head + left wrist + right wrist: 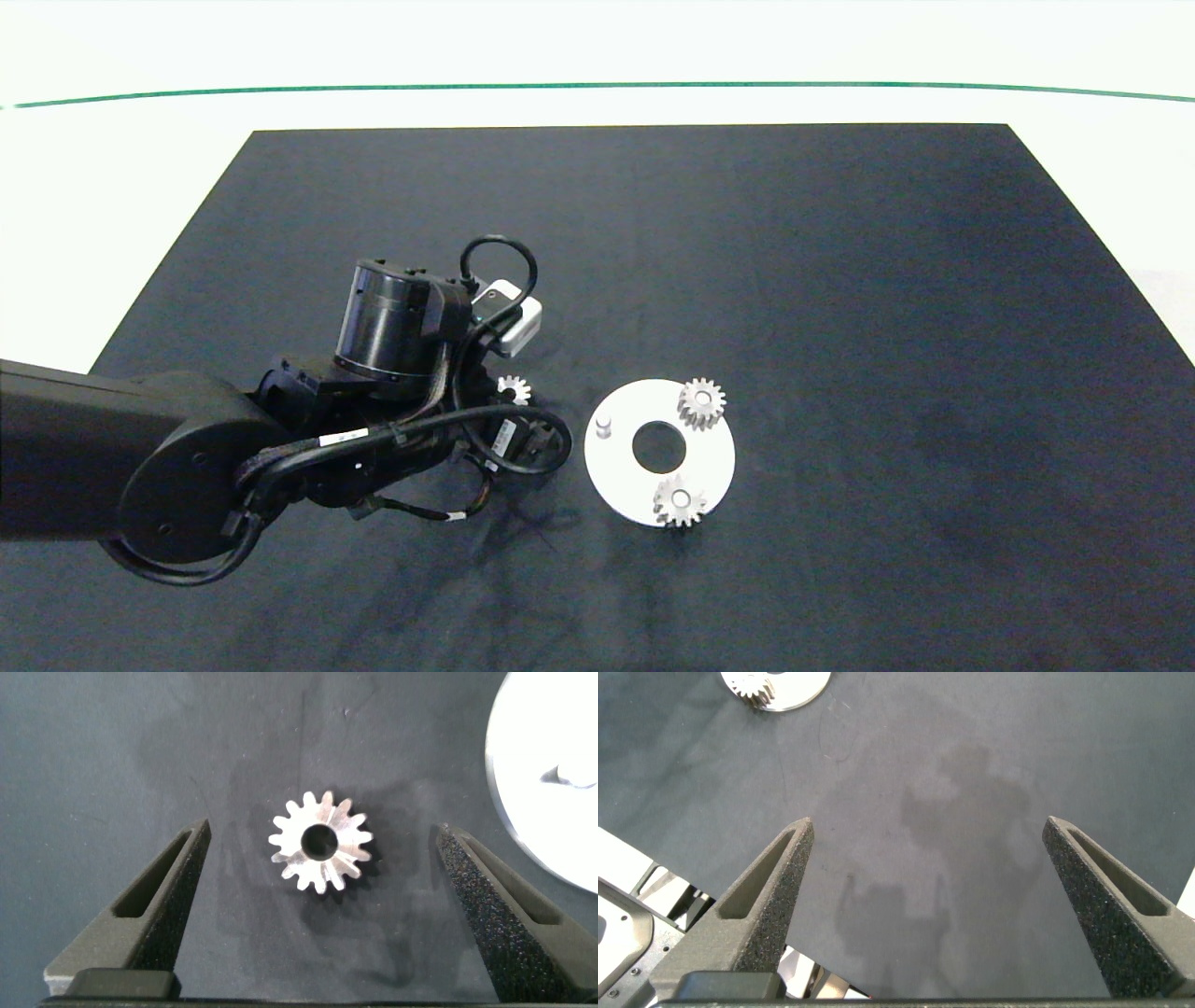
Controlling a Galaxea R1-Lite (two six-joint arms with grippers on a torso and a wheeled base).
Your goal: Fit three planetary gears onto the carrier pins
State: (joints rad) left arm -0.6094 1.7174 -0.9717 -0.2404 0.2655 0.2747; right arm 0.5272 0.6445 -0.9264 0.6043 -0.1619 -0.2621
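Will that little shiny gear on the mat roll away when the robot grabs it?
Probably not. The loose gear lies flat on the dark mat, so it should stay put. It looks like solid metal, likely stiff and heavy for its size. Its teeth may slip between the open left gripper pads.

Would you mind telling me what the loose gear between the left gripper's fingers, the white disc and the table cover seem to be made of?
The loose gear, lying flat between the open left gripper fingers, looks like bare metal: silvery, with bright glints on its teeth. The white disc is matte and evenly white, probably plastic, though painted metal is possible. The table cover looks like dark matte cloth or felt, with faint smudges.
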